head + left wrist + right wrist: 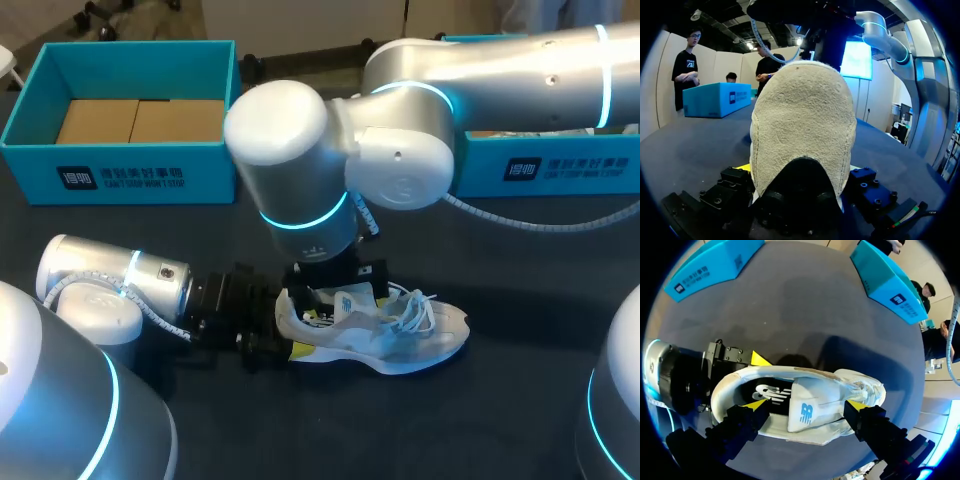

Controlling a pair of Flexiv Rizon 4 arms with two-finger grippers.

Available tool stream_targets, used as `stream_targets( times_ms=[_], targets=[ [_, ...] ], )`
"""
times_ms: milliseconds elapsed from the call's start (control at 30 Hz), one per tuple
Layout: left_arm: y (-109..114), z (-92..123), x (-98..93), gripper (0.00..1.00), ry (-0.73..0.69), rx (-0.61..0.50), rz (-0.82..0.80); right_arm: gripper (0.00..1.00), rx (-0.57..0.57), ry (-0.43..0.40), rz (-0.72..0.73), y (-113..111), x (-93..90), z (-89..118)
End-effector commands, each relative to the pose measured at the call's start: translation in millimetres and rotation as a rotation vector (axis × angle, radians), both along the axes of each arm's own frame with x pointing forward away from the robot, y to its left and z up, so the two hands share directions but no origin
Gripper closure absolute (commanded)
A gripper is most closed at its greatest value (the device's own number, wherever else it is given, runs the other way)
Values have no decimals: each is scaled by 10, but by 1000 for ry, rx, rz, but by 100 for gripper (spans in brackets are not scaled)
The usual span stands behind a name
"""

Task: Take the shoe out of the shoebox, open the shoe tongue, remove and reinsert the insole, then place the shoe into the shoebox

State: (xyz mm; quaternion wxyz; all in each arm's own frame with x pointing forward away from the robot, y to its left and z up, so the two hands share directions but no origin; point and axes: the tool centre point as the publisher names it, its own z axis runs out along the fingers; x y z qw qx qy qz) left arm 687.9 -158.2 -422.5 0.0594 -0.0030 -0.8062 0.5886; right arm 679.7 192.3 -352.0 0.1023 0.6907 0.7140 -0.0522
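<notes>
A white sneaker (400, 338) with loose laces lies on its sole on the dark table, toe toward the right. From the left, my left gripper (275, 335) is shut on its heel; in the left wrist view the beige heel (800, 125) fills the space between the left gripper (797, 171) fingers. My right gripper (335, 285) hangs just over the shoe's mouth, open. In the right wrist view my right gripper (806, 404) straddles the raised tongue (807, 410), one tip over the black insole (774, 392), the other over the laces.
A teal shoebox (200, 160) with brown cardboard inside stands at the back left. A second teal box (560, 165) sits at the back right, partly behind my right arm. The shoe is surrounded by bare dark table.
</notes>
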Motion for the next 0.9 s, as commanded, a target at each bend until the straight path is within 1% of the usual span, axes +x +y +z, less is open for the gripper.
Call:
stream_targets(
  times_ms=[33, 467, 667, 900],
  targets=[
    [-8, -12, -19, 100, 0, 2, 2, 0, -280, -136, -508, 16, -72, -16],
    [-8, -12, -19, 100, 0, 2, 2, 0, -254, -152, -544, -271, -46, -80],
    [-8, -12, -19, 100, 0, 2, 2, 0, -233, -170, -558, -376, -50, -36],
    [-8, -12, -19, 100, 0, 2, 2, 0, -210, -192, -570, -478, -71, 89]
  ],
)
